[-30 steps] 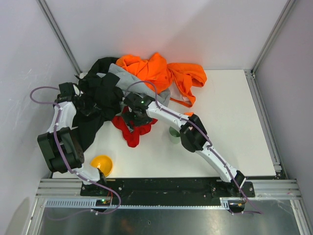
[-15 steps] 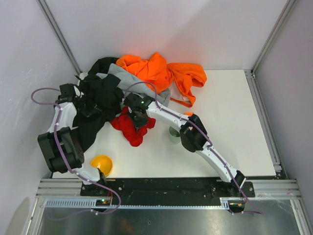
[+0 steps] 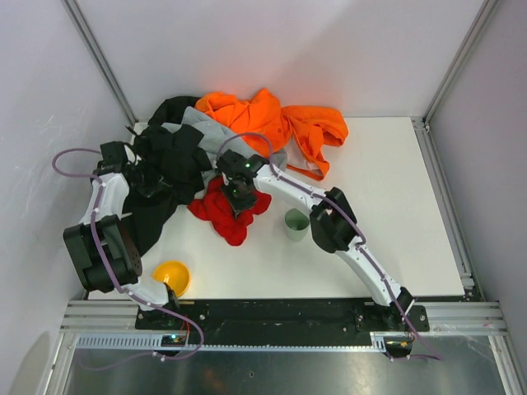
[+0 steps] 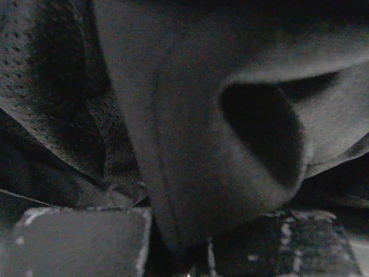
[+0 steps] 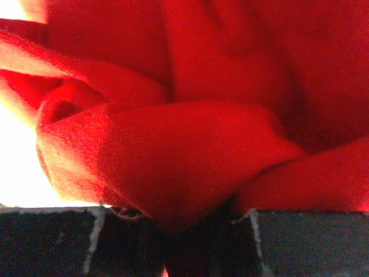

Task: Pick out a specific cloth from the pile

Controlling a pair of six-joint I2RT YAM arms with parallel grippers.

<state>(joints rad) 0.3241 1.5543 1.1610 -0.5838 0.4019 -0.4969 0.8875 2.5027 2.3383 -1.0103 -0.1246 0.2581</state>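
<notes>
The bright red cloth [image 3: 221,217] lies at the near edge of the pile [image 3: 247,123] of orange, grey and black garments. My right gripper [image 3: 240,196] sits on the cloth's far part, shut on a bunched fold of it. In the right wrist view that red cloth [image 5: 184,115] fills the frame and is pinched between the dark fingers [image 5: 52,242] at my right gripper [image 5: 173,231]. My left gripper [image 3: 151,174] is buried in the black garment [image 3: 169,156] on the left. Its wrist view shows a black fabric fold [image 4: 190,144] clamped in my left gripper [image 4: 179,245].
A green cup [image 3: 296,224] stands upright just right of the red cloth, beside the right forearm. A yellow bowl [image 3: 171,276] sits near the left arm's base. White walls and metal rails close in the table [image 3: 387,206] on three sides.
My right gripper closed on the red cloth and drew slightly to the right, tugging the cloth. The right forearm swung off the green cup. The left arm stayed put.
</notes>
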